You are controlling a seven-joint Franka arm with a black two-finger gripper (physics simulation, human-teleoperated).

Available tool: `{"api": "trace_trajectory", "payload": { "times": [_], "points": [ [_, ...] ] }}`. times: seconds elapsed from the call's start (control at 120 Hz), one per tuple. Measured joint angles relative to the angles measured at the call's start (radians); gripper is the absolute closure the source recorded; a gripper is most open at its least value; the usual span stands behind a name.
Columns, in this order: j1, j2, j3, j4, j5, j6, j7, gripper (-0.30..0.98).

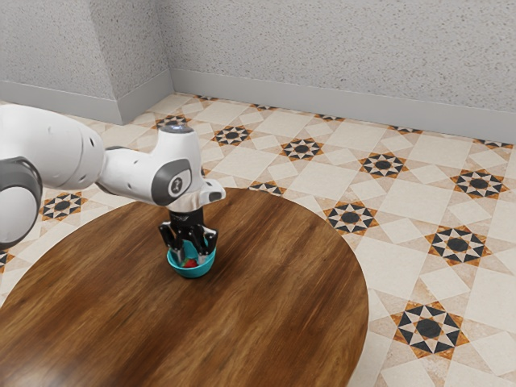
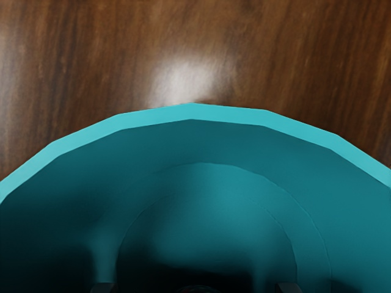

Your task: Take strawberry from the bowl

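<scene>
Grasping step: gripper [image 1: 189, 258] spread either side of the strawberry [image 1: 190, 264], inside the bowl [image 1: 193, 272]. Next, close, then lift.

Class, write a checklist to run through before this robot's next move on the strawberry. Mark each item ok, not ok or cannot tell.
1. Bowl upright on the table: ok.
2. Strawberry inside the bowl: ok.
3. Gripper reaching down into the bowl: ok.
4. Fingers spread, with the strawberry between them: ok.
5. Strawberry gripped from both sides: not ok; the wrist view shows the fingers standing clear of it.
6. Fingertips low enough for a firm hold: cannot tell.
</scene>
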State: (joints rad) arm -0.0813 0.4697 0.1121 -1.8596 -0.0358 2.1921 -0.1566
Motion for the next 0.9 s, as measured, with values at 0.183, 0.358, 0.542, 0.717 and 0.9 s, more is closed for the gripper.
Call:
{"api": "trace_trajectory", "payload": {
  "times": [0.183, 0.358, 0.542, 0.717, 0.9],
  "points": [
    [0.000, 0.002, -0.010, 0.002, 0.009, 0.007, -0.006, 0.46],
    [0.001, 0.006, -0.026, 0.017, 0.005, 0.006, -0.003, 0.49],
    [0.000, -0.006, -0.027, 0.019, 0.003, 0.001, 0.003, 0.53],
    [-0.001, -0.068, -0.025, 0.019, 0.023, -0.014, -0.003, 0.56],
    [-0.013, -0.125, -0.039, 0.020, 0.039, -0.027, -0.011, 0.58]
  ]
}}
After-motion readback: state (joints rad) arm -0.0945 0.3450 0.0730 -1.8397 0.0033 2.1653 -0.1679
